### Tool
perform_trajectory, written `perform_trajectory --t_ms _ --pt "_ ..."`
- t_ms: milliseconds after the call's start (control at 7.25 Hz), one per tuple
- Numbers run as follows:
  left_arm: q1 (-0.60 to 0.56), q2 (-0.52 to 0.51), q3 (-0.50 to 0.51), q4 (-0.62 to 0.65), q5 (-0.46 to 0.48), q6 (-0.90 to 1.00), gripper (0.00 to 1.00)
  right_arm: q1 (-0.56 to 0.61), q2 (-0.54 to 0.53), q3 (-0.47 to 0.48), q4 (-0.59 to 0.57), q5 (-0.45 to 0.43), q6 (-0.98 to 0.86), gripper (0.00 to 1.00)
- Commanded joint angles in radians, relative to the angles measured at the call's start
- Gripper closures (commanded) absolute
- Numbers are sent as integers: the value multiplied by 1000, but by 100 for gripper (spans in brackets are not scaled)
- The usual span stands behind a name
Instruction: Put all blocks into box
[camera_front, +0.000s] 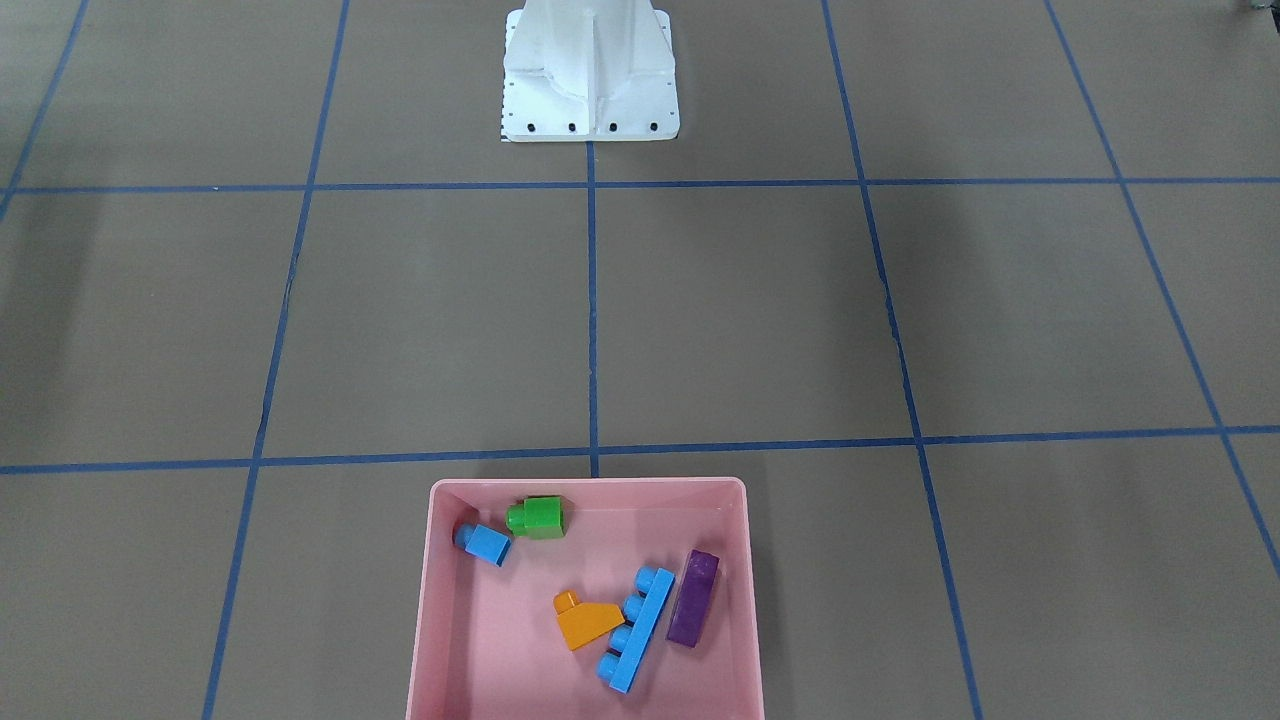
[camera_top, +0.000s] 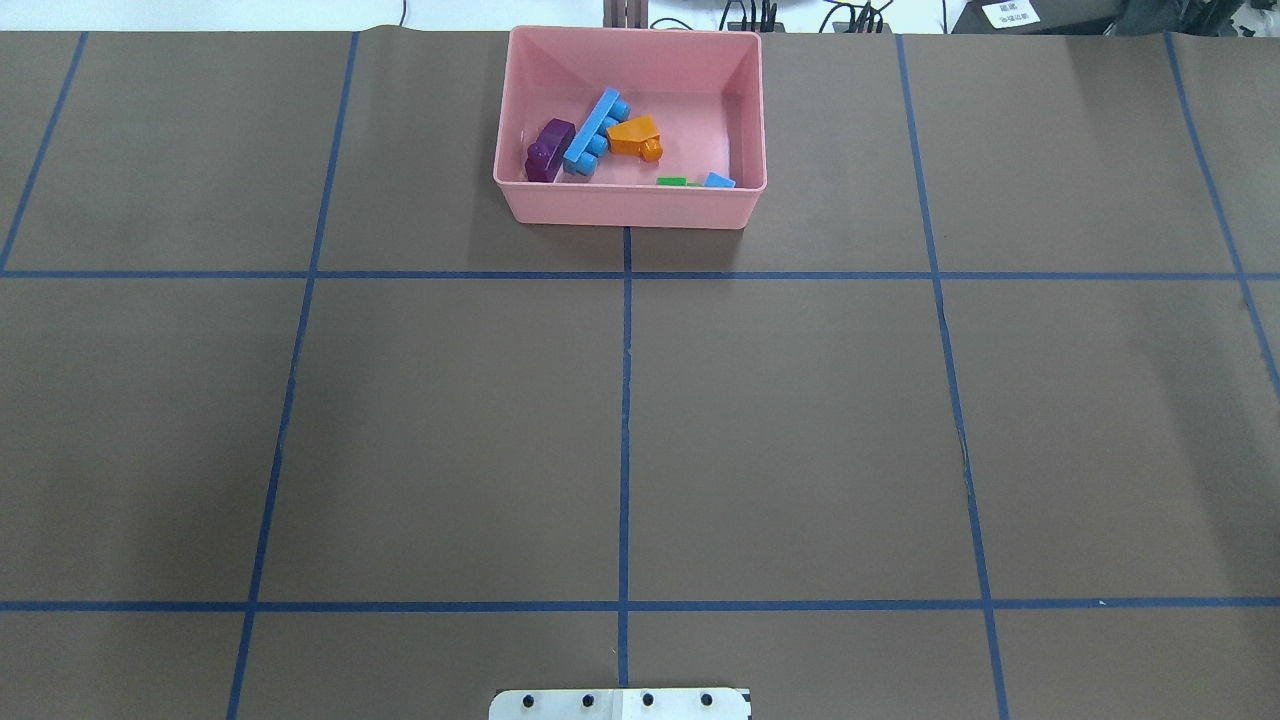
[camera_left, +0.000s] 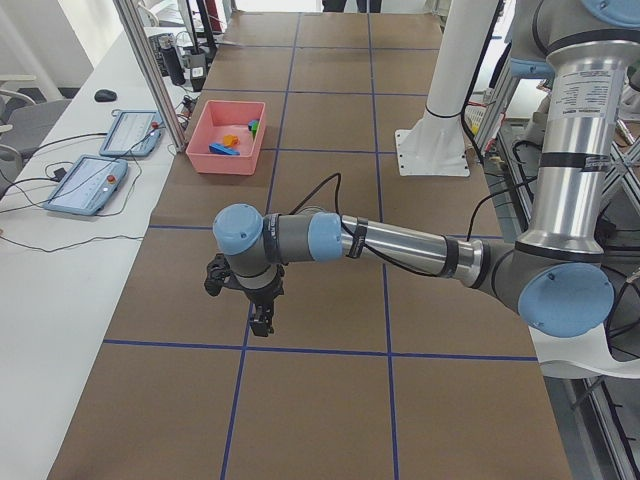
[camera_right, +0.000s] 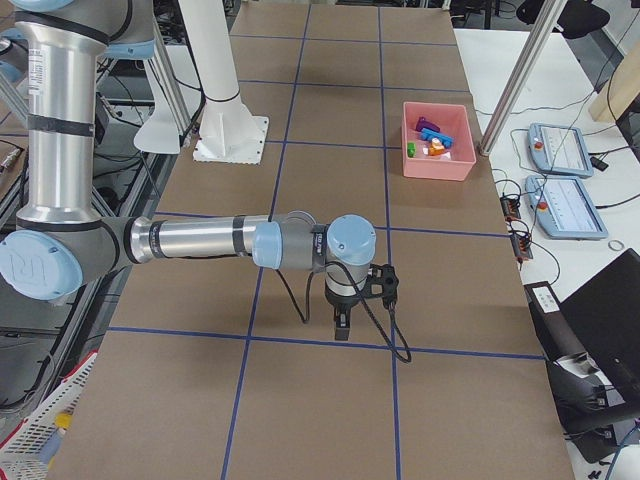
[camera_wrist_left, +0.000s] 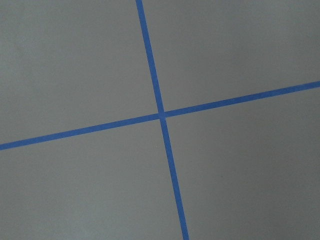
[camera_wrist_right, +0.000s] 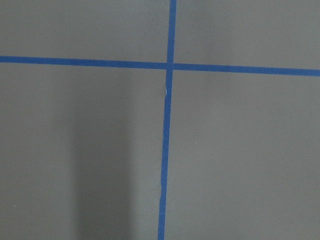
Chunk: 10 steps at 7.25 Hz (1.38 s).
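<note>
The pale-pink box (camera_front: 588, 484) stands at the table's far edge from the robot, also in the overhead view (camera_top: 630, 205). All five blocks lie inside it: the green cube (camera_front: 537, 517), small blue cube (camera_front: 484, 544), orange sloped block (camera_front: 585, 620), long blue block (camera_front: 636, 628) and purple block (camera_front: 693, 598). My left gripper (camera_left: 262, 325) shows only in the exterior left view, pointing down over bare table far from the box. My right gripper (camera_right: 341, 325) shows only in the exterior right view, likewise high over bare table. I cannot tell whether either is open or shut.
The white robot base (camera_front: 590, 70) stands at the robot's side of the table. Blue tape lines divide the brown table into squares. Two tablets (camera_left: 85, 185) and cables lie on the white side bench past the box. A metal post (camera_left: 150, 70) rises beside the box.
</note>
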Motion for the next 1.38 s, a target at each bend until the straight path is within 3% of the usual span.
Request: perform_trajectory --t_ms 0,138,690,1241 --pt "-16 5 -8 -1 -1 -45 0 0 9 -6 2 -10 -4 0" --pt "-16 5 -8 -3 -1 -129 0 0 10 0 4 -12 -10 0" --pt "-17 5 2 -24 1 -130 0 -3 4 -9 5 -15 1 0" --pt "-17 5 116 -185 -1 -140 0 -25 9 0 7 -13 -8 0"
